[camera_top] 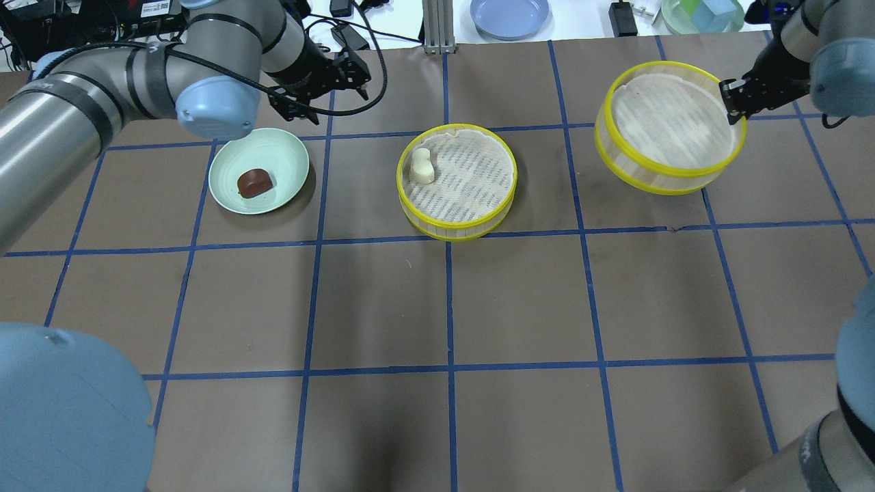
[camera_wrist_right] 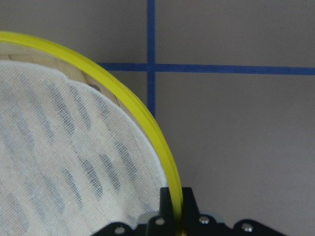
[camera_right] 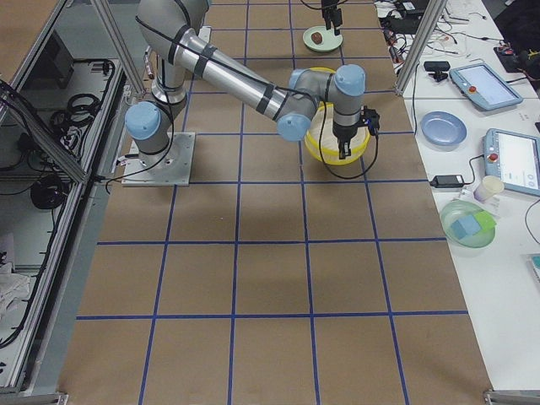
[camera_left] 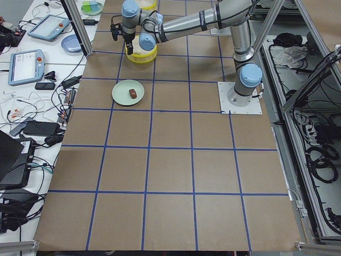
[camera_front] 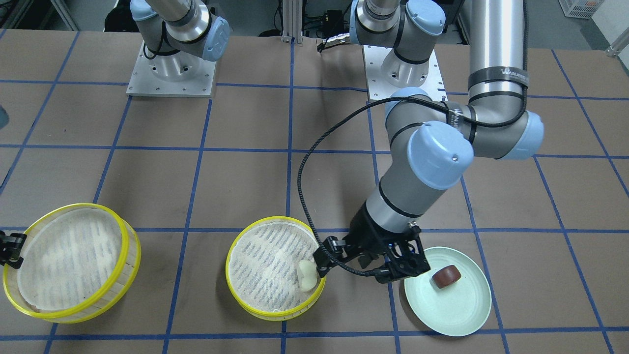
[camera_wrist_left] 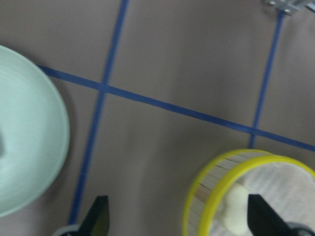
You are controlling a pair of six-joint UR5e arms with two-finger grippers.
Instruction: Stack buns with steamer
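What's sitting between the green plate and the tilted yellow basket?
The other steamer basket, holding the cream bun, as the overhead view shows.

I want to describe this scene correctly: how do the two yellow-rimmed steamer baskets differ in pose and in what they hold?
The middle basket sits flat on the table; the held basket is tilted, its rim pinched by the right claw. The middle basket contains the cream bun; the held basket is empty. Both have yellow rims and white slotted liners.

One bun in middle basket, other bun on plate, right basket apart
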